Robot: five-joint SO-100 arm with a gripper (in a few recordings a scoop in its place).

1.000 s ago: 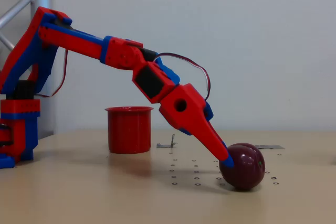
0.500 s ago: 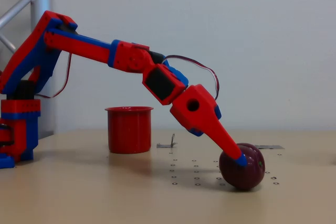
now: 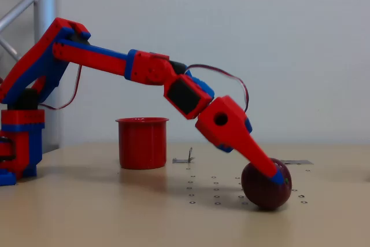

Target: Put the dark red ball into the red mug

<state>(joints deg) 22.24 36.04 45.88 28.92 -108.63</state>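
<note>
- Reaching far out from its base, the arm slopes down so that the gripper (image 3: pixel 278 176) lies across the dark red ball (image 3: pixel 266 186) in the fixed view; the long stretch looks forced by where the ball sits, well away from the base
- From this side-on angle only 1 finger (image 3: pixel 261 159) is plain, laid over the near face of the ball with its blue tip high on the ball's right side; a 2nd finger, if it is behind the ball, is hidden, so I cannot tell how wide the jaws stand, but they have not closed on anything
- The ball rests on the table (image 3: pixel 87 212), directly under and behind the fingertip, with its shadow tight beneath it, so by my judgement it has not been lifted
- The red mug (image 3: pixel 142 142) stands upright and open-topped, well apart from the jaws, back toward the base on the left of the picture; that puts it on the way home for the arm, so a carry would mean folding inward, not reaching farther
- A steep, tip-down approach suits a round, glossy thing: the fingers can straddle its widest part, though a slip or roll is the likely hazard
</note>
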